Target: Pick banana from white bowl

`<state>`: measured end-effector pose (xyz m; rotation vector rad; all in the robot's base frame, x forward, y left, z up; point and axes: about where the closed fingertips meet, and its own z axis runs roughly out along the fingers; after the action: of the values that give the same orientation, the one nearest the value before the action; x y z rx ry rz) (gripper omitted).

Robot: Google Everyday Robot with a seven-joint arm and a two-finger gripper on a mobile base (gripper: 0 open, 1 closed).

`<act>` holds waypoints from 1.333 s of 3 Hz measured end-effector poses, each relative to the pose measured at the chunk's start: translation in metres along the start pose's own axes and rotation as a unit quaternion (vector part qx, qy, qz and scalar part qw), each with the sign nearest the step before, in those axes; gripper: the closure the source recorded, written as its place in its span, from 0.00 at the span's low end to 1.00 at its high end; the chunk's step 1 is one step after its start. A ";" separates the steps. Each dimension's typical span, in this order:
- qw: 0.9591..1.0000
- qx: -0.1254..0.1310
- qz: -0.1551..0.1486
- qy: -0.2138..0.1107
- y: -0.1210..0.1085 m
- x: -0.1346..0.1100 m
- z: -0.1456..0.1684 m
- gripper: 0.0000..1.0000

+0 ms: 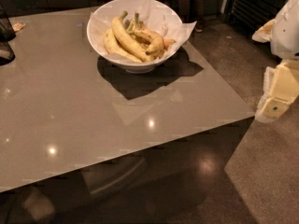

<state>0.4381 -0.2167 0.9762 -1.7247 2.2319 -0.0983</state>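
Observation:
The white bowl [105,20] stands at the far middle of the grey table, lined with crinkled white paper. Several bananas lie in it. The short curved speckled banana [152,38] lies on the right side of the pile, dark tip down, joined at the stem to a similar one. Two longer smooth bananas [125,38] with green stems lie to its left. An orange-tinted banana [168,42] peeks out at the right. My gripper [276,96], cream-coloured, hangs at the right edge of the view, off the table and well to the right of and below the bowl.
The glossy grey table [84,111] ends at a front edge running low across the view and a right edge near the bowl. A dark object [4,36] stands at the table's left edge. Brown floor [261,171] lies to the right.

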 end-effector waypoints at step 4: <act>0.995 -0.031 0.044 -0.087 -0.058 -0.031 -0.008 0.00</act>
<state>0.4965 -0.2040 1.0041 -1.5977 2.1992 0.1380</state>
